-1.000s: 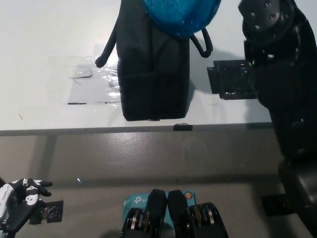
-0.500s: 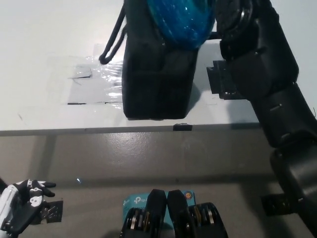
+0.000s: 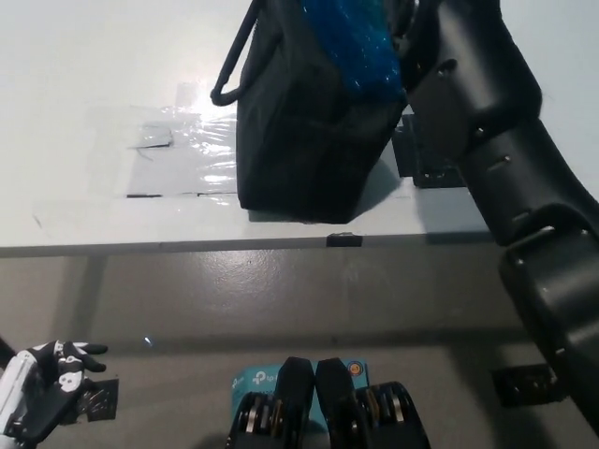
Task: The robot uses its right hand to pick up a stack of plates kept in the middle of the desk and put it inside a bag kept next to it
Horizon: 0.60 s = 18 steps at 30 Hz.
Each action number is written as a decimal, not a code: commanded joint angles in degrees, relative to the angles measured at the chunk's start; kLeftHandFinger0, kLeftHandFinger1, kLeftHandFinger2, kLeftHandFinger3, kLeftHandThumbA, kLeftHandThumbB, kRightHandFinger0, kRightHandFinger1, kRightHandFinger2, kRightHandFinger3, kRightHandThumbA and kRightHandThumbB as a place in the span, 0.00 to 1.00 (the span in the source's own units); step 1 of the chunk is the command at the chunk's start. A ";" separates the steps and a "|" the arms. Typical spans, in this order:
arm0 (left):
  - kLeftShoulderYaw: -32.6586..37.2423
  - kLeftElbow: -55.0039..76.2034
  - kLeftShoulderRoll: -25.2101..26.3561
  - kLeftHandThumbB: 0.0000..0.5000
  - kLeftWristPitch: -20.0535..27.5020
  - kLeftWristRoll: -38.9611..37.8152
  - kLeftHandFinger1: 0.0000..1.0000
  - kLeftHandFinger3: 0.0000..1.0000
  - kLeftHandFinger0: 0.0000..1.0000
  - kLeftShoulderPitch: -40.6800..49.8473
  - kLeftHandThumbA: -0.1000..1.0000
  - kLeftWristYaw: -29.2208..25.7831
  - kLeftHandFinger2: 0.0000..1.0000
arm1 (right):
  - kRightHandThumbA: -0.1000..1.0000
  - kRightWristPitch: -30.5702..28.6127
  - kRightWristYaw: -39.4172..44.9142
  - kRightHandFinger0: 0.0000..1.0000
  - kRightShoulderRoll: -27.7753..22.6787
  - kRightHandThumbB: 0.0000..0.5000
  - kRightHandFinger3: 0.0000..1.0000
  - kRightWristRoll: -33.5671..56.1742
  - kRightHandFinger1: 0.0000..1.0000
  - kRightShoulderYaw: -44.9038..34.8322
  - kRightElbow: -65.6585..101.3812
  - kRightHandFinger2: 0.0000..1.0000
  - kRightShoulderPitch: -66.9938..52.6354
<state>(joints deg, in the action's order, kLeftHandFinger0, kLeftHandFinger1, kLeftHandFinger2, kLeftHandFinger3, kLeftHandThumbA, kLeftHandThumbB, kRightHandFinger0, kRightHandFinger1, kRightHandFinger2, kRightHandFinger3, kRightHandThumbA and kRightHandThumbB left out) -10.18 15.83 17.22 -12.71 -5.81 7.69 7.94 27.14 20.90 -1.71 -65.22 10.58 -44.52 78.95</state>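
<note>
Since a second ago the black right arm (image 3: 505,159) has swung in from the right edge and now reaches diagonally up over the bag (image 3: 309,122), and the bag itself has shifted and tipped, its upper right side leaning out toward the arm compared to before. Blue plates (image 3: 351,42) were sitting high over the bag's mouth earlier; now they're lower, tucked into the top opening of the bag with only the blue, shiny edge showing at the top of the shot. Honestly can't see the right hand at all, it's cut off by the top edge, so no way to tell if it's clamped on the plates or let go. Bag is black, standing on the white surface (image 3: 84,65) near the front edge, with its strap (image 3: 234,65) looping out on the left side. Just left of the bag there's a patch of clear tape (image 3: 173,159) stuck on the surface, glaring a bit. A black flat plate thing (image 3: 421,159) sits on the surface right beside the bag, partly under the arm. White left hand (image 3: 42,398) is parked way down at the lower left, below the surface edge, fingers spread apart and holding nothing, pretty much where it was.
</note>
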 commanded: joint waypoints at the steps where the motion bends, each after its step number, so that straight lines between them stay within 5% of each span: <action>1: 0.33 0.71 1.58 0.93 2.79 1.16 0.51 0.61 0.44 -0.11 0.00 0.60 0.57 | 0.07 -0.21 2.34 0.00 5.11 0.09 1.00 -6.28 0.06 -5.18 -3.81 0.37 6.32; 3: 0.46 0.85 1.25 0.93 2.69 1.40 0.50 0.60 0.44 0.22 0.00 0.40 0.56 | 0.13 -0.21 3.88 0.00 5.67 0.02 1.00 -6.33 0.12 -3.86 -5.08 0.43 7.47; 5: 0.77 0.42 1.23 0.96 2.71 2.04 0.52 0.61 0.46 0.46 0.00 0.28 0.58 | 0.18 -0.21 4.28 0.00 6.69 0.04 1.00 -7.33 0.06 -4.04 -6.57 0.38 8.52; 8: 0.91 0.55 1.40 0.96 2.46 2.45 0.54 0.62 0.47 0.52 0.00 0.26 0.59 | 0.08 -0.21 3.11 0.00 8.02 0.10 1.00 -7.28 0.00 -6.40 -8.06 0.35 9.80; 9: 0.99 0.71 1.35 0.95 2.38 2.52 0.53 0.63 0.46 0.65 0.00 0.30 0.59 | 0.11 -0.21 3.02 0.00 8.42 0.00 1.00 -7.08 0.08 -6.87 -8.57 0.44 10.26; 13: 1.08 0.90 1.22 0.94 2.34 2.34 0.52 0.62 0.45 0.42 0.00 0.49 0.58 | 0.13 -0.21 2.22 0.00 8.70 0.00 1.00 -6.57 0.03 -8.96 -9.59 0.39 10.81; 14: 1.16 0.76 1.32 0.92 2.89 2.45 0.52 0.61 0.44 0.38 0.00 0.59 0.57 | 0.05 -0.21 1.27 0.00 8.77 0.08 1.00 -6.56 0.00 -9.60 -9.30 0.24 10.31; 18: 1.05 1.17 1.16 0.94 2.18 2.25 0.53 0.61 0.45 0.53 0.00 0.51 0.59 | 0.01 -0.21 1.92 0.00 8.30 0.13 1.00 -7.88 0.06 -8.86 -8.39 0.34 8.99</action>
<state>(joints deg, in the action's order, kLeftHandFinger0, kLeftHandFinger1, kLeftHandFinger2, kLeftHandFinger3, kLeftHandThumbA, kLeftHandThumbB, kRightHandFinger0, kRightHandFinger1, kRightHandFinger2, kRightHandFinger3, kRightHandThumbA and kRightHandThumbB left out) -9.24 15.68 17.22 -12.39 -3.93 8.20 7.95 27.01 22.54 6.85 -71.41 2.07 -53.82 85.30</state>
